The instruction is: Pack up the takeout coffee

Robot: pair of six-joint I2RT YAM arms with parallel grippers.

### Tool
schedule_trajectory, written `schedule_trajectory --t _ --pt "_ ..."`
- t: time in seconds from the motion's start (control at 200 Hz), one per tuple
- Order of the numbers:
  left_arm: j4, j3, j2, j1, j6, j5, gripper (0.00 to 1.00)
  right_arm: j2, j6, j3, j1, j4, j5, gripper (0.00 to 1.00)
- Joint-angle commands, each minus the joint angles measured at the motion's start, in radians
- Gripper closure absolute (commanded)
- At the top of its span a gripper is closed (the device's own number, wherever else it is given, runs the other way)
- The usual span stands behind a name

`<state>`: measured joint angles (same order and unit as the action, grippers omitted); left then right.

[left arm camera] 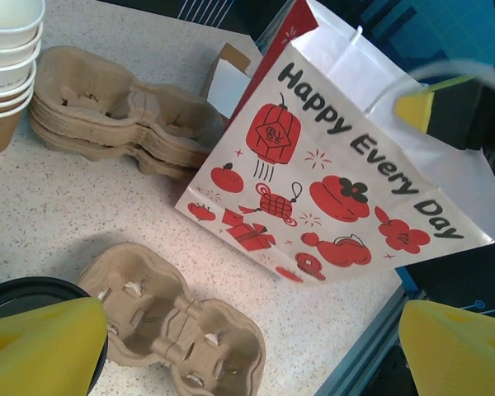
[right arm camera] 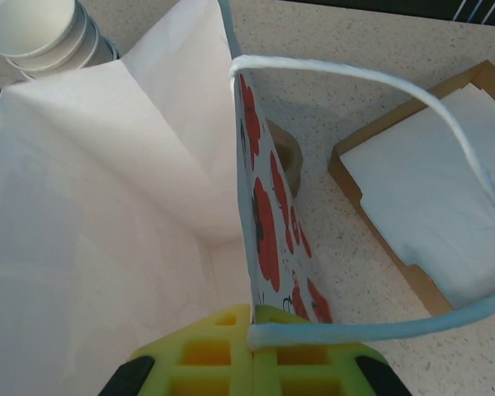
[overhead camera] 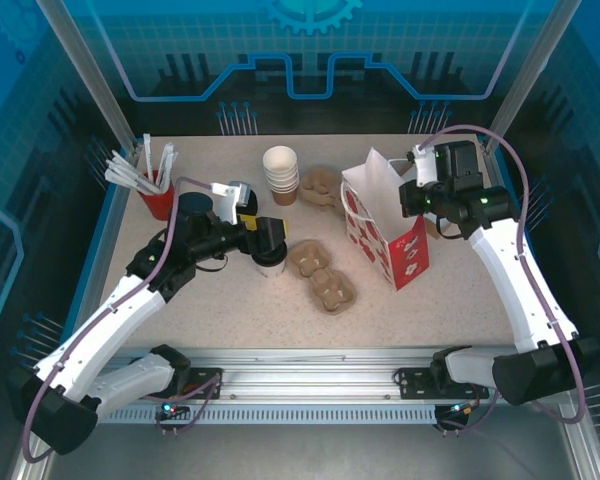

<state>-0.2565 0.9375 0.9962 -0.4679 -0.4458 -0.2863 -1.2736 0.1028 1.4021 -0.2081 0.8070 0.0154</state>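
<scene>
speckled tabletop (overhead camera: 240, 305); round-lidded paper cup (overhead camera: 271, 265), creased paper bag (overhead camera: 380, 230), moulded pulp carriers (overhead camera: 323, 278)

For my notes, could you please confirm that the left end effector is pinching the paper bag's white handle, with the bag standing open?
Not quite: it is the right end effector that is pinching the paper bag's white handle, with the bag standing open. The right wrist view shows it.

Speckled table (overhead camera: 230, 300) with paper bag (overhead camera: 380, 215), cup stack (overhead camera: 281, 172), cardboard carriers (overhead camera: 325, 278), lidded coffee (overhead camera: 272, 265).
</scene>
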Motion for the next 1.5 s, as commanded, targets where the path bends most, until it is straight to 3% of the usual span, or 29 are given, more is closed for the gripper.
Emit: schedule_trajectory --t 0.0,0.365,0.69,0.991,1.091,1.276,1.496 --pt "0.016 -0.012 0.002 -0.006 -0.006 -0.019 0.07 -0.02 -0.013 -0.006 0.012 -0.101 0.076 0.99" --pt "0.014 0.001 0.018 -0.006 -0.007 -0.025 0.07 0.024 -0.063 -0.073 0.088 0.038 0.135 0.98" --pt "0.008 0.015 0.028 -0.009 -0.008 -0.024 0.07 0.005 -0.06 -0.092 0.104 -0.038 0.268 0.97" --pt "0.005 0.016 0.03 -0.008 -0.006 -0.021 0.07 -0.02 -0.062 -0.13 0.101 -0.112 0.277 0.94" --pt "0.003 0.017 0.029 -0.009 -0.002 -0.02 0.07 -0.03 -0.063 -0.101 0.097 -0.076 0.242 0.86" --pt "-0.01 0.007 0.03 -0.008 0.02 -0.002 0.07 0.008 -0.04 -0.025 0.094 0.039 0.043 0.59" --pt "-0.033 -0.005 0.014 -0.009 0.045 0.034 0.06 0.065 -0.038 0.053 0.048 0.121 -0.044 0.48"
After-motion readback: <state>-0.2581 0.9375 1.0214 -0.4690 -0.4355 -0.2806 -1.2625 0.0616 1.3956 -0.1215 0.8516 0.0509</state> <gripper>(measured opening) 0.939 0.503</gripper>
